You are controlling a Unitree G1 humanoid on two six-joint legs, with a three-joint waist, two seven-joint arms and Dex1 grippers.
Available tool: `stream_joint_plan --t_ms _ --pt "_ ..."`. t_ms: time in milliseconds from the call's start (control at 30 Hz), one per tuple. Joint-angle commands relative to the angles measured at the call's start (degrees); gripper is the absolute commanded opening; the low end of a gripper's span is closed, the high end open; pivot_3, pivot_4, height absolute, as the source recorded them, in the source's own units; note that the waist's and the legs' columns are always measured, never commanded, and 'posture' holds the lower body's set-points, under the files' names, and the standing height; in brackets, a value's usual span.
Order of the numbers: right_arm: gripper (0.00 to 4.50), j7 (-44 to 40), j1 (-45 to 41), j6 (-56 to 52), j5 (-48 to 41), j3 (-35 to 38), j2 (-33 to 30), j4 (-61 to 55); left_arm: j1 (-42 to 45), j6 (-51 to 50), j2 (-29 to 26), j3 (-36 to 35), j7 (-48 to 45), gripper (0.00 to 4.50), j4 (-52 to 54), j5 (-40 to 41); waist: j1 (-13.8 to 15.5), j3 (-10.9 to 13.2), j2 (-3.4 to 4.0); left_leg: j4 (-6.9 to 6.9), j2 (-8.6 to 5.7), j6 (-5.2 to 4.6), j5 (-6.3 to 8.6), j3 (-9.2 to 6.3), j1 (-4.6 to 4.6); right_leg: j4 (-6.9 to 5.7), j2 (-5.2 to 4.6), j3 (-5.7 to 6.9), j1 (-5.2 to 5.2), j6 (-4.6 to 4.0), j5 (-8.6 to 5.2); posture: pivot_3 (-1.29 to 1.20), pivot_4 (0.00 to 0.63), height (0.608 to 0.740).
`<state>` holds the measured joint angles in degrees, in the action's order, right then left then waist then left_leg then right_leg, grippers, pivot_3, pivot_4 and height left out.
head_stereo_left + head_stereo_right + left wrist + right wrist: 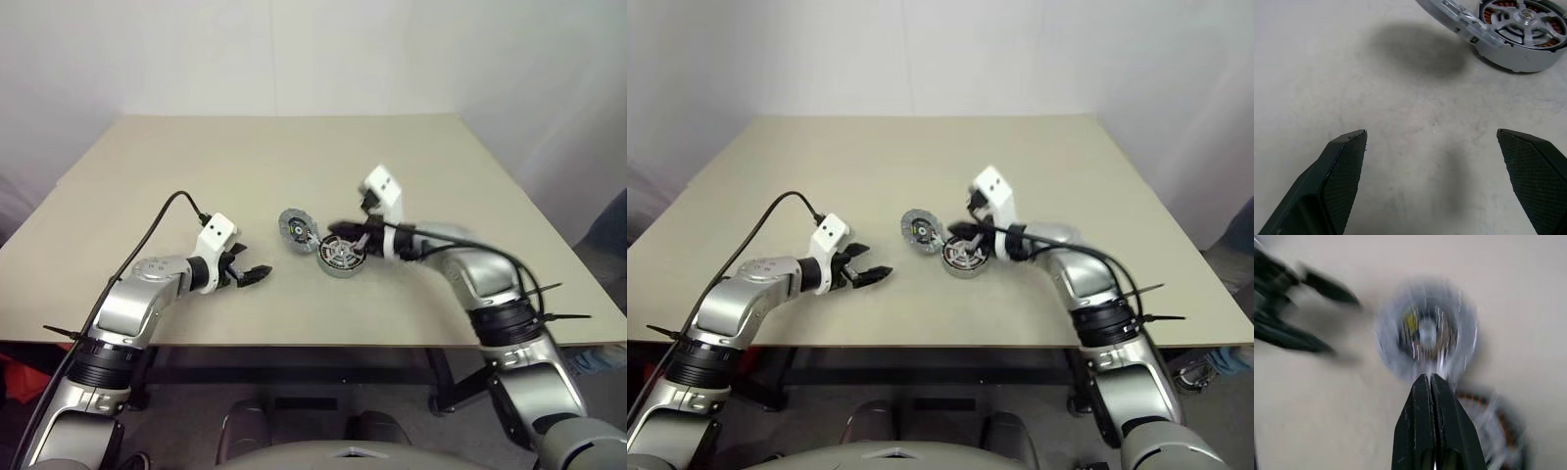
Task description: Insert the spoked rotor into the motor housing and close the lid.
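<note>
Left of centre in the head view, the left gripper [257, 275] hangs just above the table [294, 166], its two black fingers spread wide with nothing between them. From its own wrist camera the fingertips [1347, 147] frame bare tabletop, and the motor housing [1520, 34] is cut off by the frame's upper right edge.

Moving to the middle: the lid [298, 228] sits tilted, its near rim resting against the housing, pale segments round the rim and a dark centre with a yellowish spot. The right wrist camera sees it only as a smear, so its hub detail is hard to read there.

Just right of it, in the centre of the frame, the motor housing [340, 256] rests flat on the table, a short silver-grey ring with copper-brown windings. The spoked rotor [1523, 17] already lies inside it, silver spokes running to a central hub, windings showing between them.

Further right, the right gripper [338, 229] has its fingers pressed together, tips in the air above the housing. Those tips neither pinch the lid's rim nor touch it.
</note>
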<state>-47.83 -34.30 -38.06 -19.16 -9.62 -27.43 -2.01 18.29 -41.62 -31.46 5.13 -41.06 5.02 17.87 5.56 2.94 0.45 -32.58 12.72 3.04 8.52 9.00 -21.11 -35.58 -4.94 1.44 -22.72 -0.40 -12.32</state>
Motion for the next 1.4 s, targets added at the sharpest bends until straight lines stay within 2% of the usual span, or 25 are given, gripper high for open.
stream_joint_plan --t_ms 33,133,233,333,467,767,1400 --pt "0.01 -8.87 -3.26 7.98 2.98 -2.56 -5.89 -1.88 2.18 1.99 0.21 0.12 -0.78 4.50 0.18 -0.31 0.16 -0.04 -0.06 0.00 0.01 0.00 0.00 -0.01 0.00 -0.01 0.00 0.01 0.02 0.00 0.00 0.00 0.000 0.740" --pt "0.01 -20.28 -5.01 23.18 10.69 -8.90 -14.04 1.26 3.47 2.71 1.12 0.20 -0.89 4.50 -0.95 -0.22 0.38 -0.05 -0.08 -0.01 0.01 -0.06 0.04 -0.02 -0.04 0.00 0.00 0.03 0.09 -0.03 0.01 0.00 0.000 0.740" --pt "0.01 -27.19 -9.28 34.56 16.82 -13.50 -17.09 8.74 4.59 3.37 1.73 0.47 -0.96 4.50 -1.91 -0.51 0.13 -0.03 -0.05 -0.05 0.00 -0.22 0.13 0.02 -0.19 0.04 -0.01 0.02 -0.01 -0.32 0.18 0.00 0.000 0.740" --pt "0.63 -29.79 -14.27 46.63 24.49 -18.17 -17.09 17.96 5.19 3.74 2.13 0.71 -1.03 4.50 -2.68 -0.75 -0.31 -0.02 -0.03 -0.26 0.04 -0.28 0.17 0.03 -0.52 -0.09 0.00 0.03 -0.36 -0.48 0.27 0.00 0.000 0.740" --pt "1.95 -29.94 -19.26 56.72 31.04 -21.68 -14.37 25.96 5.46 3.67 2.66 0.71 -0.75 4.50 -3.09 -0.71 -0.31 -0.01 -0.03 -0.37 0.09 -0.31 0.18 0.02 -0.58 -0.14 0.01 0.08 -0.41 -0.53 0.30 0.00 0.000 0.740" --pt "1.95 -32.20 -21.85 70.03 37.81 -25.61 -11.56 29.91 4.09 3.26 2.61 -0.11 0.60 4.50 -2.09 -0.51 -0.13 0.01 -0.06 -0.61 0.07 -0.44 0.26 -0.01 -0.79 -0.13 -0.02 0.09 -0.40 -0.55 0.31 0.00 0.000 0.740" --pt "1.95 -31.16 -19.30 71.58 43.63 -26.88 -8.66 34.93 3.81 3.40 2.83 -0.17 1.75 4.50 -2.14 -0.30 -0.32 0.00 -0.07 -0.62 0.08 -0.44 0.26 -0.03 -0.68 -0.17 0.00 0.09 -0.34 -0.56 0.32 0.00 0.000 0.740"
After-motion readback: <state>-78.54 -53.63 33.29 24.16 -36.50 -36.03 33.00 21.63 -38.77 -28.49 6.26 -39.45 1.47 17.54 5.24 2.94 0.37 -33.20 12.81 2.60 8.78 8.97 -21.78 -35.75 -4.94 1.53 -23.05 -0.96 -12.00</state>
